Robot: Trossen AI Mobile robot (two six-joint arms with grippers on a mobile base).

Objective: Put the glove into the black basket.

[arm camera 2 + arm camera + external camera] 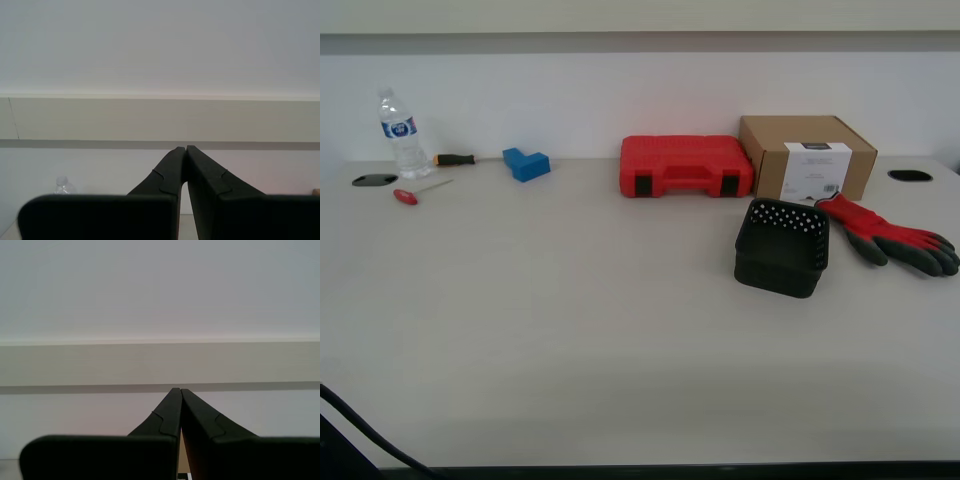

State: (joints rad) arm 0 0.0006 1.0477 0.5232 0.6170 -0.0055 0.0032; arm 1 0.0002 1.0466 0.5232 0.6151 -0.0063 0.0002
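The red glove (892, 236) with dark grey fingers lies flat on the table at the exterior view's right, just beside the black basket (782, 246), which stands upright with dotted walls. My first gripper (176, 390) is shut and empty, facing the wall. My second gripper (185, 148) is also shut and empty, facing the wall. Neither gripper shows in the exterior view, and neither wrist view shows the glove or the basket.
A red tool case (685, 165) and a cardboard box (807, 158) stand behind the basket. A water bottle (400, 134), an orange-handled screwdriver (455, 159), a red-handled screwdriver (415, 192) and a blue block (526, 163) sit at the far left. A dark cable (360, 432) crosses the near-left corner.
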